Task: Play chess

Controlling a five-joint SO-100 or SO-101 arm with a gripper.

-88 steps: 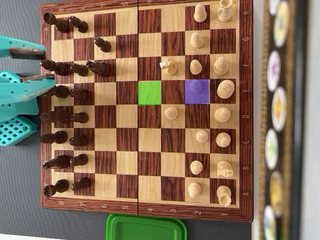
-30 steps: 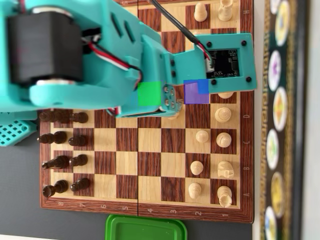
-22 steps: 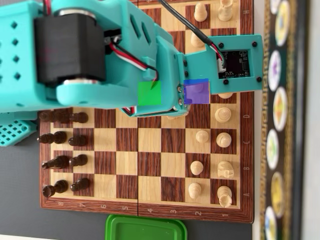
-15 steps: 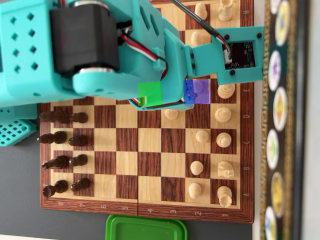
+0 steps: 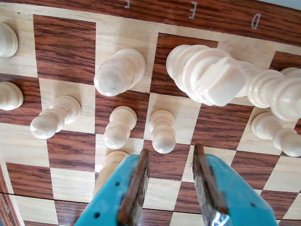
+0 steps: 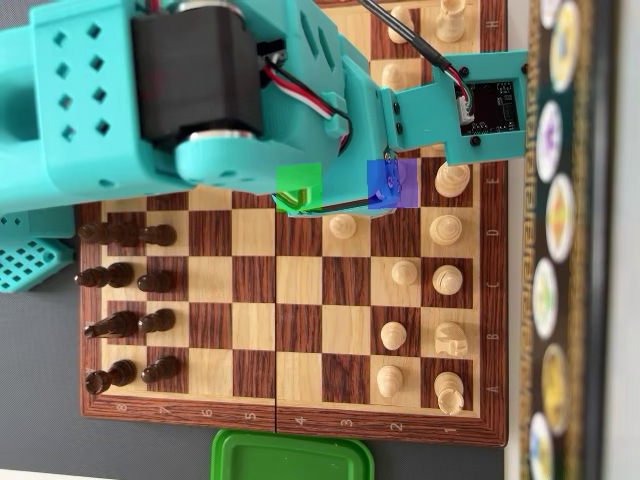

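My pincer (image 5: pixel 169 162) hangs with jaws apart just short of a pale pawn (image 5: pixel 162 132), which stands upright on the chessboard (image 5: pixel 70 52), one row in from its lettered edge.

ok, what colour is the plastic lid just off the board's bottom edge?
Green. The rounded plastic lid shows best in the overhead view, below the wooden chessboard.

Overhead camera looks straight down on the chessboard (image 6: pixel 300 400); wrist camera peers close, low, across its white-piece edge (image 5: pixel 66 52).
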